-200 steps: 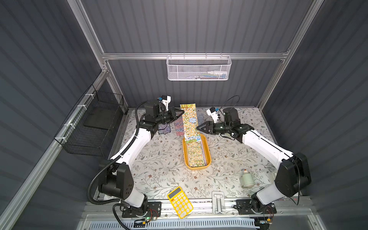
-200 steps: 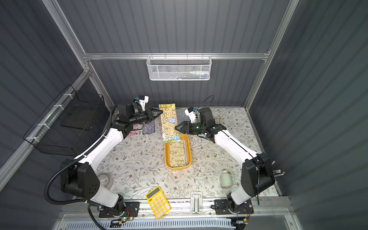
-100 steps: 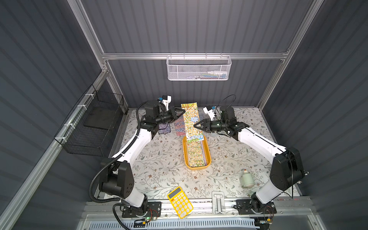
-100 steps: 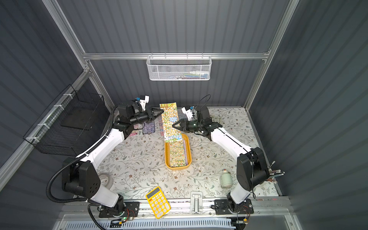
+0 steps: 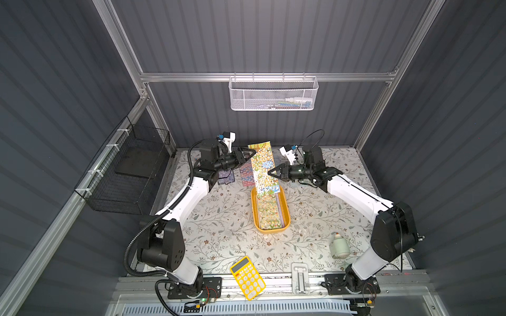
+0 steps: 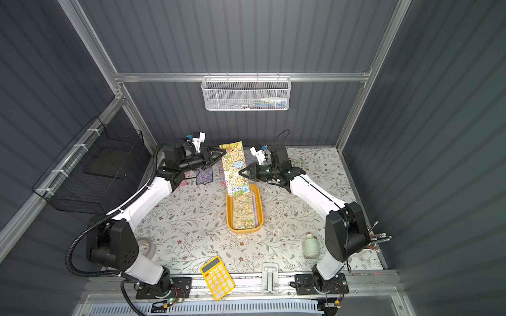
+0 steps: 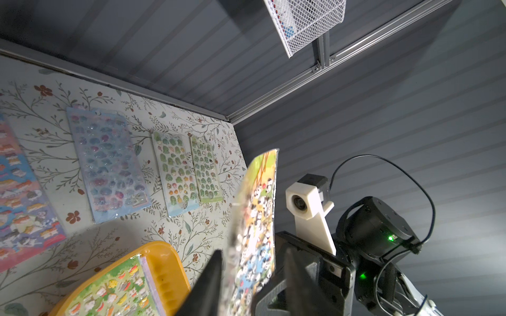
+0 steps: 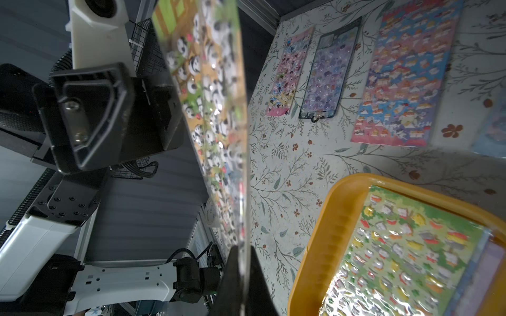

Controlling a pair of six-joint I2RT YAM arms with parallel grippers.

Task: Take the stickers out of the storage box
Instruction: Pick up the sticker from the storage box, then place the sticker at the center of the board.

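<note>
Held panda sheet on end over far end of yellow box, clamped its edge tight in right gripper, had left gripper fingers apart either side, more stickers stacked in box, other sheets flat on table behind.

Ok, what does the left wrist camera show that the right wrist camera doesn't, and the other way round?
Only the left wrist view shows the two green sheets and the white mesh basket. Only the right wrist view shows the pink sheet, the purple sheet and the black wire basket. Both show the held-up panda sheet, the storage box and the big pink-and-blue sheet.
</note>
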